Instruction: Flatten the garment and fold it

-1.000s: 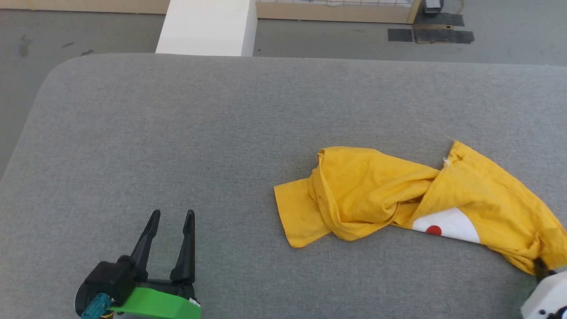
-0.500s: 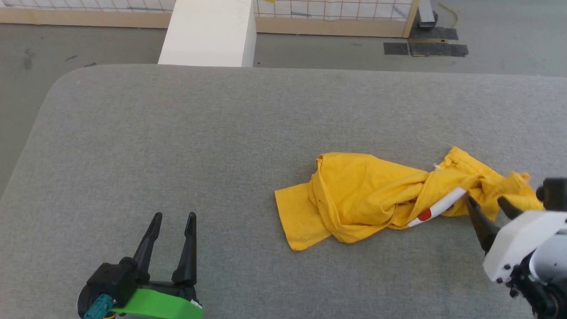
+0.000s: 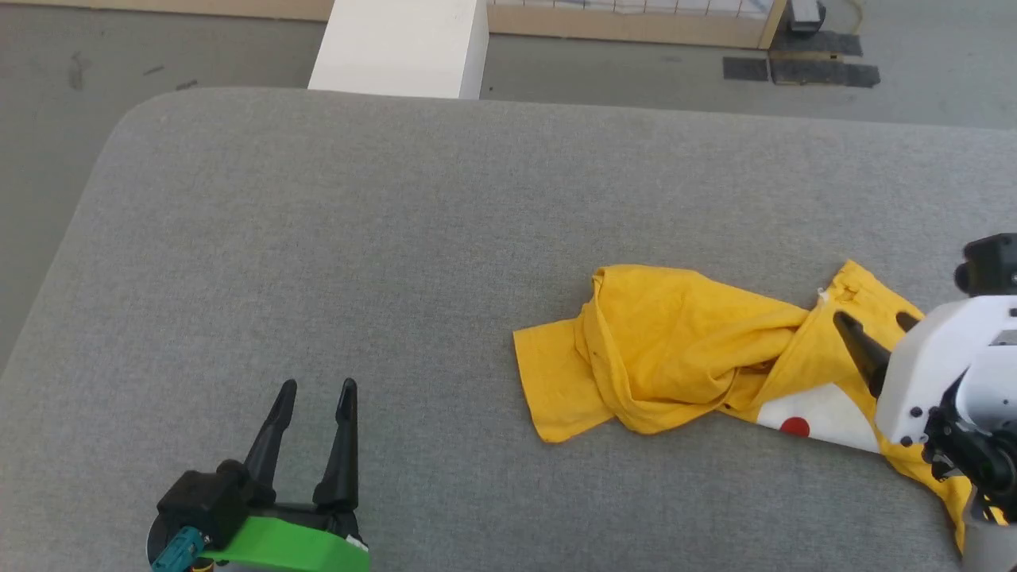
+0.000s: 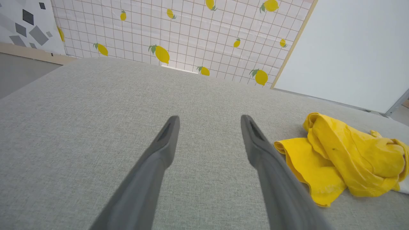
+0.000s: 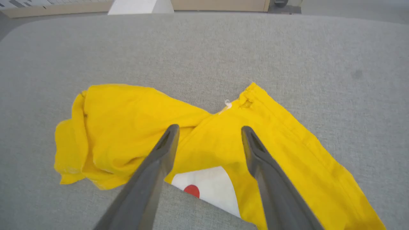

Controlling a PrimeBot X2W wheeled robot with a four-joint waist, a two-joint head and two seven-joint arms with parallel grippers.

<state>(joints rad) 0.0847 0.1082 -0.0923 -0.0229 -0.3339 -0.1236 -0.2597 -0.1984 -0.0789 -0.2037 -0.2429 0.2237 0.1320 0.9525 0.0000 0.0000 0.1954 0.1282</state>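
The garment (image 3: 683, 349) is a mustard-yellow T-shirt lying crumpled and twisted on the grey table (image 3: 397, 238), right of centre. A white patch with a red dot (image 3: 818, 413) shows at its near right. My right gripper (image 3: 872, 319) hovers open over the shirt's right part, holding nothing. In the right wrist view its fingers (image 5: 210, 127) straddle the twisted middle of the garment (image 5: 127, 121). My left gripper (image 3: 318, 385) rests open at the near left, well apart from the shirt. The left wrist view shows it (image 4: 210, 117) with the garment (image 4: 338, 153) off to its right.
A white block (image 3: 401, 48) stands on the floor beyond the table's far edge. Dark mats (image 3: 798, 70) lie on the floor at the far right. A lemon-print wall (image 4: 179, 32) rises behind the table. Bare grey surface spreads left of the shirt.
My right gripper opened and let go of the shirt's right end, which fell and spread out again. The gripper now hovers over it. The head camera shifted slightly; the left arm kept still.
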